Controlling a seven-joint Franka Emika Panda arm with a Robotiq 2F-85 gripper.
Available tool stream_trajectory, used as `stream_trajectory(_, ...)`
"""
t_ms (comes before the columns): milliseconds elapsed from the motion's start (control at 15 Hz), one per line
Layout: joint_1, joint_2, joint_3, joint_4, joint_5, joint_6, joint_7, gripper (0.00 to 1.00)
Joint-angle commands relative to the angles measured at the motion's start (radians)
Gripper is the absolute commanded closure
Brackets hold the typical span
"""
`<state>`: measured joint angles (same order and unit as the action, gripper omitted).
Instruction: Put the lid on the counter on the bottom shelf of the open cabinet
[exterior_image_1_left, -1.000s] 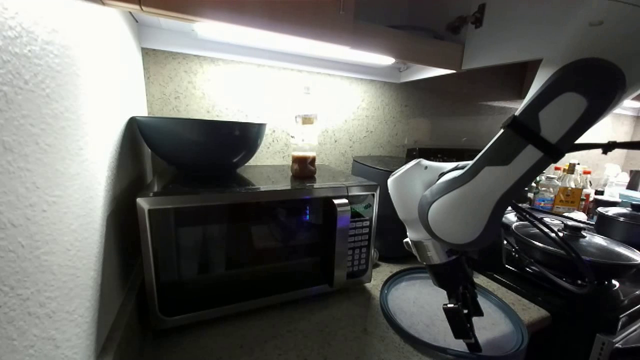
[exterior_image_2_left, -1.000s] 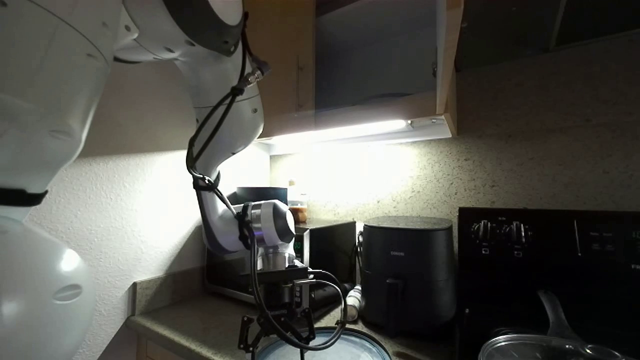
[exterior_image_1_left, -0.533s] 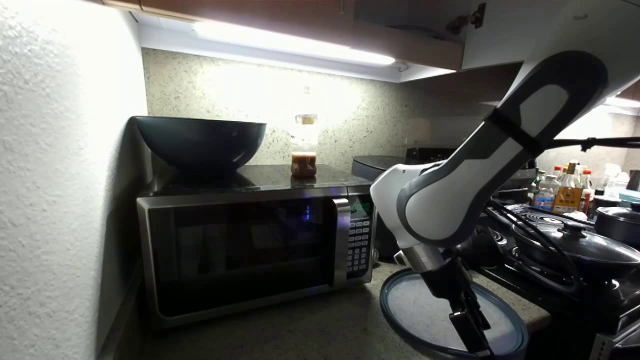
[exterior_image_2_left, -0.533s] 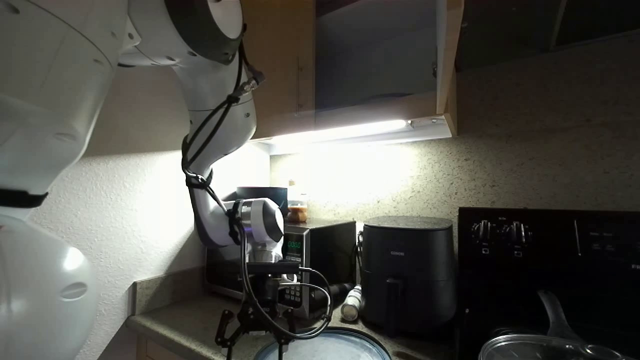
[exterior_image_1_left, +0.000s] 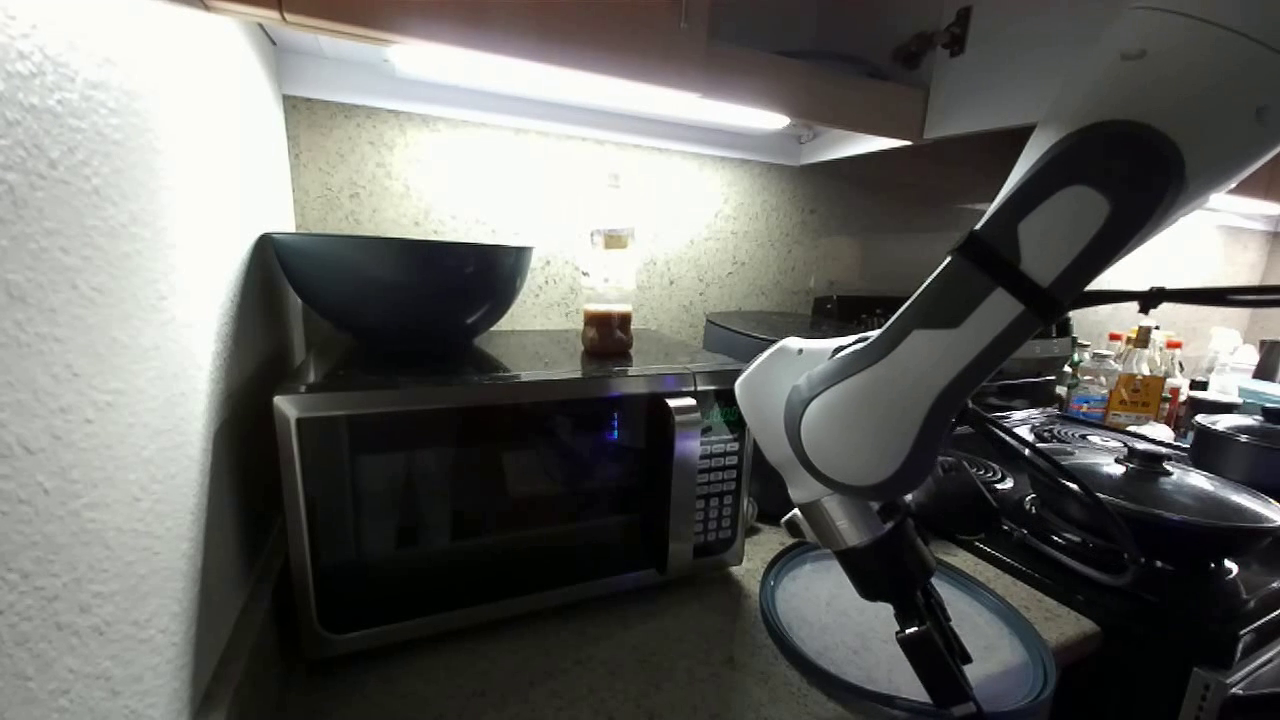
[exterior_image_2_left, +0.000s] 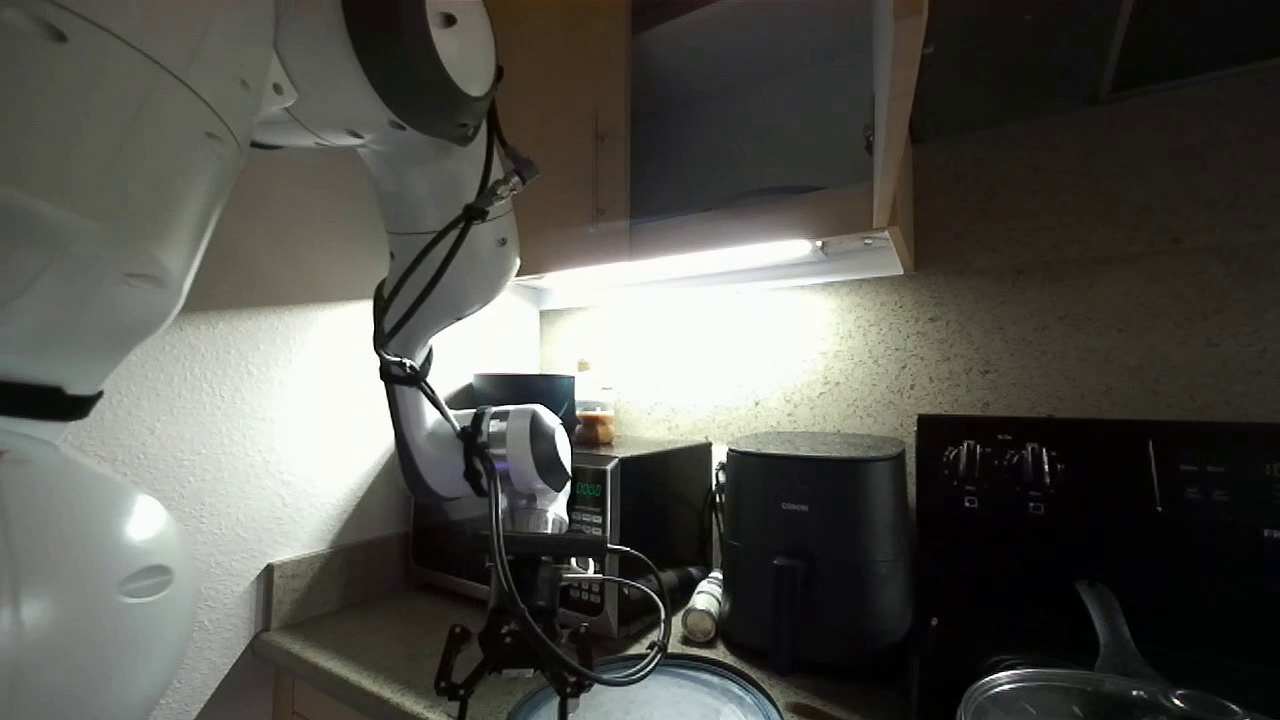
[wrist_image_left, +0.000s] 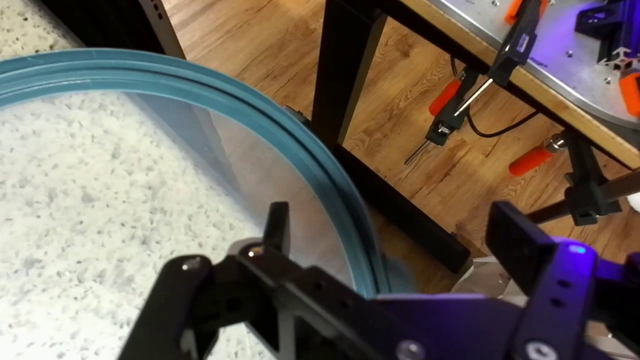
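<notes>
Standing open well above the gripper (wrist_image_left: 395, 232), the cabinet (exterior_image_2_left: 750, 110) holds the goal, its bottom shelf (exterior_image_2_left: 740, 212), far higher than the tool. Below and beyond the gripper runs the counter (exterior_image_2_left: 390, 645), with the microwave (exterior_image_1_left: 500, 500) and the smaller air fryer (exterior_image_2_left: 815, 540) standing farther back than the tool. Just under the gripper is the lid (exterior_image_1_left: 840, 630), resting on the counter, with the part nearest the tool jutting past the counter's edge. Smallest come the fingers (wrist_image_left: 276, 227), spread wide and gripping nothing: one lies over the glassy centre, the other outside the rim (wrist_image_left: 320, 167). Whether either touches the lid, I cannot tell. The step in hand looks like lining up for the pick, with the lid not yet lifted. The next move probably calls for bringing the overhanging rim squarely between the fingers, then closing firmly before any climb towards the shelf.
</notes>
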<state>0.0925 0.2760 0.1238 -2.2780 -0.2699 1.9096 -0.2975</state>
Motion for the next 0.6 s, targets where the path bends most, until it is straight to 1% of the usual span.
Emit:
stream_trajectory(0,-0.013,0.069,-0.008,0.053,0.015,0.002,-0.032,0.00)
stream_trajectory(267,-0.024,0.124,-0.011,0.096,0.025,0.001,-0.047,0.00)
stream_trajectory(533,-0.044,0.146,-0.008,0.120,0.041,0.010,-0.073,0.00)
